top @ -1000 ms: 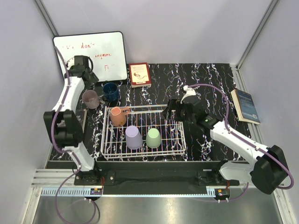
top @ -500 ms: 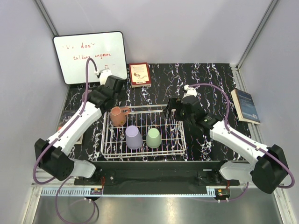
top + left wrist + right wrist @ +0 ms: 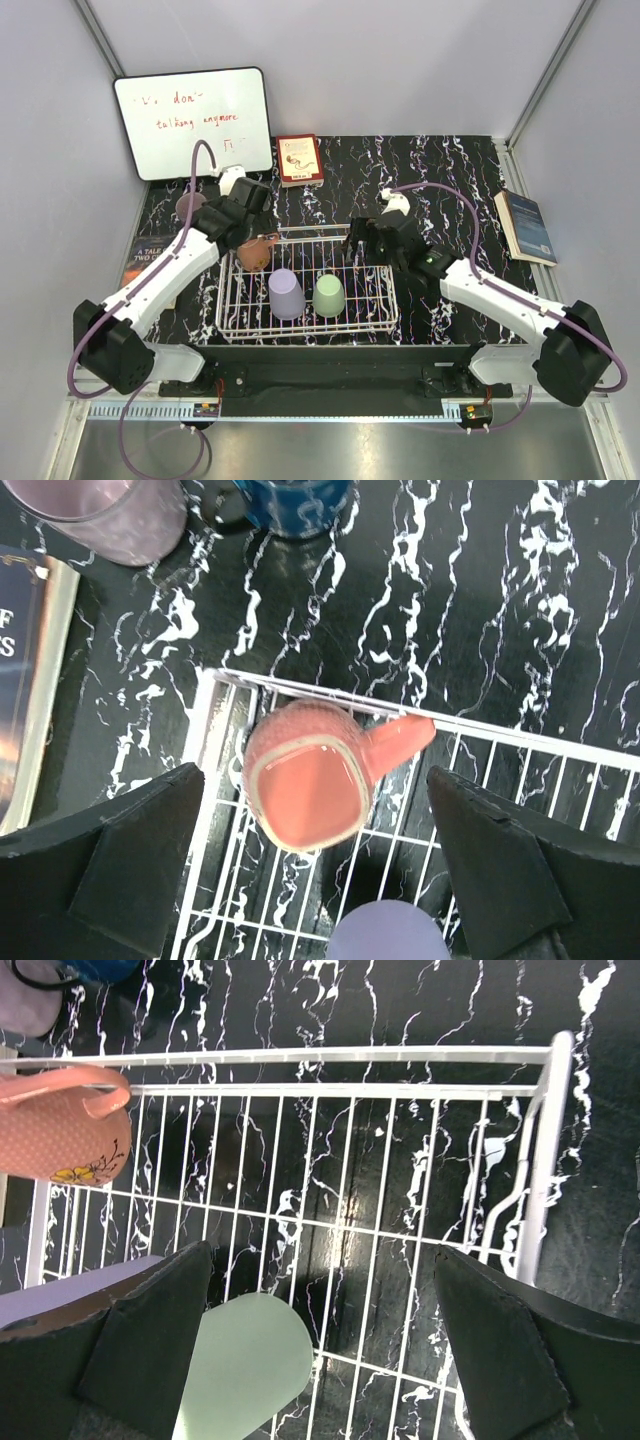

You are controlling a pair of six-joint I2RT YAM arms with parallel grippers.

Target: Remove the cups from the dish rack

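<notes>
Directly under the left hand [image 3: 315, 780] (wide, empty) sits the pink cup [image 3: 300, 802], in the rack [image 3: 520, 738].

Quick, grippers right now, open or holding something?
Left gripper: open, empty, above the pink cup.
Right gripper: open, empty, above the dish rack.

1. Robot lab test cell, not a home or kitchen.
2. Plain white panels [image 3: 400, 60] box in a small table [image 3: 440, 165] with a black marble-print top.
3. Two robot arms [image 3: 160, 285] are mounted by an aluminium rail [image 3: 330, 408] at the near edge, with purple cables [image 3: 455, 190] looping off them.
4. The rest reads as staged props: whiteboard [image 3: 193, 120], books [image 3: 299, 160], dish rack [image 3: 360, 290] with cups [image 3: 286, 294].
</notes>
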